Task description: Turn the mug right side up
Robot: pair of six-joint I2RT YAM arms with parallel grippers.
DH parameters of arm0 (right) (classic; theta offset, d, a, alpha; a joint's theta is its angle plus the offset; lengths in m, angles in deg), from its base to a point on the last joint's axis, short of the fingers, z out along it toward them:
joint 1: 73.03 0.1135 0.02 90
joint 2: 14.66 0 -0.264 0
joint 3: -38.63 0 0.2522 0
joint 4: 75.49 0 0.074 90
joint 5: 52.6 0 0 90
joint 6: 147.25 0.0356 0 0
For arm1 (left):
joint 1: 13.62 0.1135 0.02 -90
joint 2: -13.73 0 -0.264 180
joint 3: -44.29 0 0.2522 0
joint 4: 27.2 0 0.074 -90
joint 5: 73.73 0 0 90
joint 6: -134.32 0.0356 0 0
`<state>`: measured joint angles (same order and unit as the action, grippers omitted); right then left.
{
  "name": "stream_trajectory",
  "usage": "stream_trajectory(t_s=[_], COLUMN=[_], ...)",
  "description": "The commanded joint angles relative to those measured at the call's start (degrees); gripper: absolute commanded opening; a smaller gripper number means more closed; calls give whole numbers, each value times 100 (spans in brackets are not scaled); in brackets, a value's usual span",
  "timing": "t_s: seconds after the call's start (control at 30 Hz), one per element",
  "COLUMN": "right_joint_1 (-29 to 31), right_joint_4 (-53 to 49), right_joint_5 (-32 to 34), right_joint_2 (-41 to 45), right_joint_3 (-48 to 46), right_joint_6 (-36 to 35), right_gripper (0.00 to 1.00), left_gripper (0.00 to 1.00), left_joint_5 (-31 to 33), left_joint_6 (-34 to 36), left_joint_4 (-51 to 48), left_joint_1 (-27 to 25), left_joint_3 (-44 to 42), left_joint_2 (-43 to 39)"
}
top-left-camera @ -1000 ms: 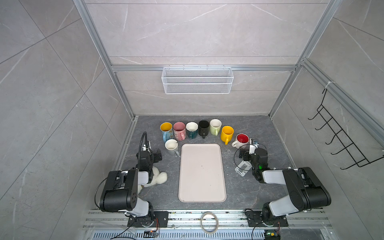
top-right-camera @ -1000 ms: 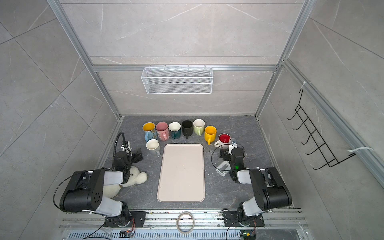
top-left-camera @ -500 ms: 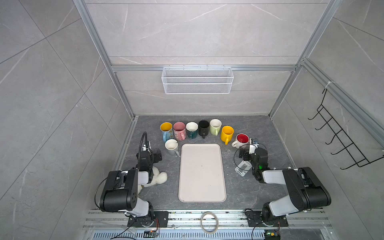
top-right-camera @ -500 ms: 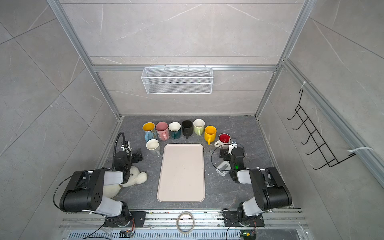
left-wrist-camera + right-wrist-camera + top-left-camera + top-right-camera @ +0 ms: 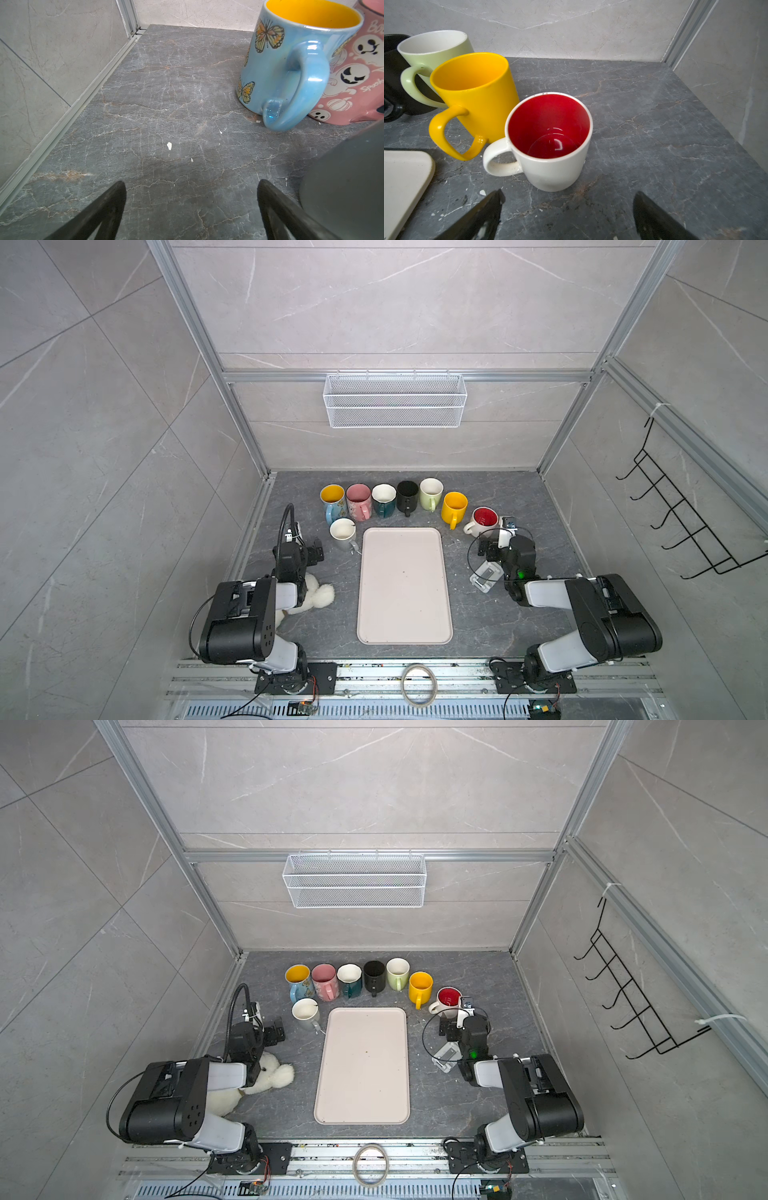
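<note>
I see L claw [image 5: 191, 184] + R claw [image 5: 569, 193] wide open, empty; glossy white mug [image 5: 550, 168], red inside, upright on veined grey table [image 5: 654, 124].

glossy ceramic red-lined mug [image 5: 550, 143], matt yellow mug [image 5: 475, 93], veined matt stone table [image 5: 643, 124], smooth matt plastic tray [image 5: 404, 585], metal frame [image 5: 62, 122]

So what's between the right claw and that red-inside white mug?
Nothing: only bare grey tabletop separates the right claw from the mug, clearest in the right wrist view.
</note>
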<state>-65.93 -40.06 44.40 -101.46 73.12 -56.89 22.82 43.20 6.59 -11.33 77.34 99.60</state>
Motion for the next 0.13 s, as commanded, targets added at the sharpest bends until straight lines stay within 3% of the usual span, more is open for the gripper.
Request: stream_trajectory(t_s=[0.0,0.1], right_joint_1=[-16,-21], right_joint_4=[100,100], right_joint_5=[-47,-49], right_joint_2=[-21,-21], right_joint_3=[-11,-12], right_joint_6=[-44,-51], right_gripper=[99,99], left_gripper=[100,100], left_joint_5=[61,64], left_joint_6=[-37,-37], left_joint_4=[116,127], left_joint_1=[26,26], left_joint_3=[117,111], left_joint_2=[11,10])
